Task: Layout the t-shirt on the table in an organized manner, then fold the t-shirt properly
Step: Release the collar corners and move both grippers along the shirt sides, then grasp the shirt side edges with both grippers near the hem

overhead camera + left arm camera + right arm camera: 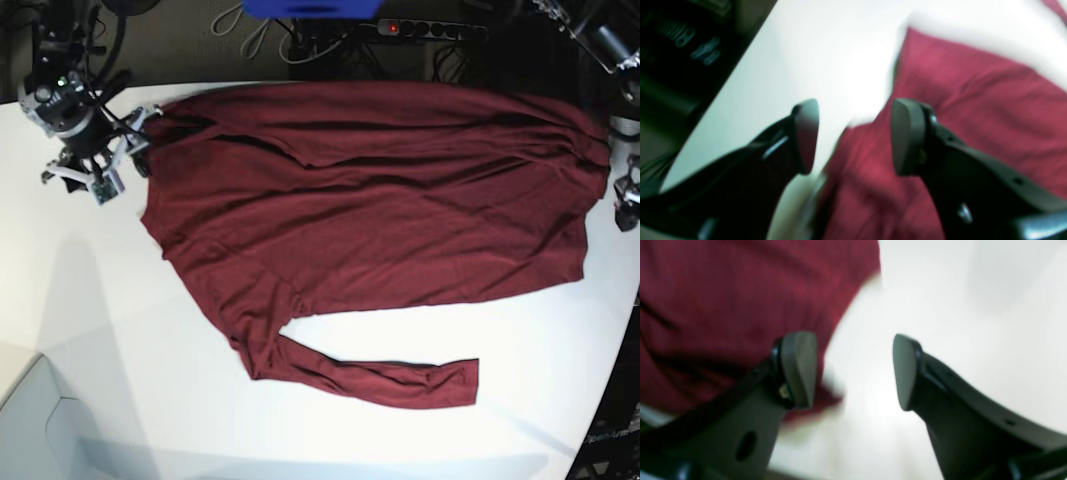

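A pale bin's corner shows at the bottom left of the base view; the t-shirt lies straight on the white table (90,330).

In the base view, at about ten o'clock, the right gripper (112,165) sits just off the shoulder corner of the t-shirt (370,210). Its wrist view shows the jaws spread apart with nothing between them: one fingertip (800,370) is over the maroon cloth, the other over bare tabletop, and the shirt's edge runs between them.

The t-shirt fills the middle of the table, spread wide and mostly flat with soft wrinkles, from about ten o'clock to three o'clock. One long sleeve (380,378) trails toward six o'clock.

At three o'clock, by the table's edge, the left gripper (627,205) hangs just beside the shirt's end. Its wrist view, though blurred, shows the jaws parted and empty, straddling the cloth's edge.
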Controlling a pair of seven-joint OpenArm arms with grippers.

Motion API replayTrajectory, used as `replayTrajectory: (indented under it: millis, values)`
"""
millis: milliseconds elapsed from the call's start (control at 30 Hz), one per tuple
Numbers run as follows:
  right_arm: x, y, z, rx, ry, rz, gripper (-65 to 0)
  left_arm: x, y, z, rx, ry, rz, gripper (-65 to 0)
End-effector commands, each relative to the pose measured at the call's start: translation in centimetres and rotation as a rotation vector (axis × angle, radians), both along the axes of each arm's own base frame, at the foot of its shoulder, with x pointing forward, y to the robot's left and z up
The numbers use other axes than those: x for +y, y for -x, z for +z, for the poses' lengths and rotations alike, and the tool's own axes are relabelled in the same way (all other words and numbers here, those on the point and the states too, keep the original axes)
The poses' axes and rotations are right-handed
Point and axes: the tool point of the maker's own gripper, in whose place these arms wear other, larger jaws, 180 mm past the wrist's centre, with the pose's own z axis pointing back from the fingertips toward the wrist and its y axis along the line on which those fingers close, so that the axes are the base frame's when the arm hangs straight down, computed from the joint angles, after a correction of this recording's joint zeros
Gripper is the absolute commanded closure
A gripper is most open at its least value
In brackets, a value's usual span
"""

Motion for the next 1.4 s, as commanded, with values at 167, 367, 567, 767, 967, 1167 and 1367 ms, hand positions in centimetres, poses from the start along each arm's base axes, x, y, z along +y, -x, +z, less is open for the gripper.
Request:
replayTrajectory:
  millis: [167,367,567,767,967,1167,1367]
  values:
    - [0.5,-3.3,2.8,-0.114,-0.012,0.008,-36.6,0.2,-5.6,0.7,-0.054,0.066,0.006,-33.7]
    - [0.3,-3.1,2.1,-0.094,-0.015,0.004,-36.6,-1.6,-9.6,-1.1,-0.056,-0.022,-0.048,-33.7]
    - [0.1,-3.6,1.1,-0.072,-0.034,-0.008,-36.6,-4.0,-11.5,-3.9,-0.051,0.007,-0.090,-33.7]
    - [-0.3,-3.6,1.1,-0.068,-0.022,-0.004,-36.6,-4.6,-12.5,-4.9,-0.093,0.065,-0.059,-33.7]
    - [-0.5,-3.7,1.2,-0.069,-0.016,-0.002,-36.6,-3.5,-13.1,-3.2,-0.123,0.037,-0.052,-33.7]
    - [-0.4,-3.7,1.2,-0.073,-0.018,-0.001,-36.6,-2.1,-13.4,-2.0,-0.139,0.011,-0.042,-33.7]
    - [0.6,-5.0,1.9,-0.099,-0.026,0.026,-36.6,-3.8,-13.7,-3.2,-0.067,-0.047,-0.121,-33.7]
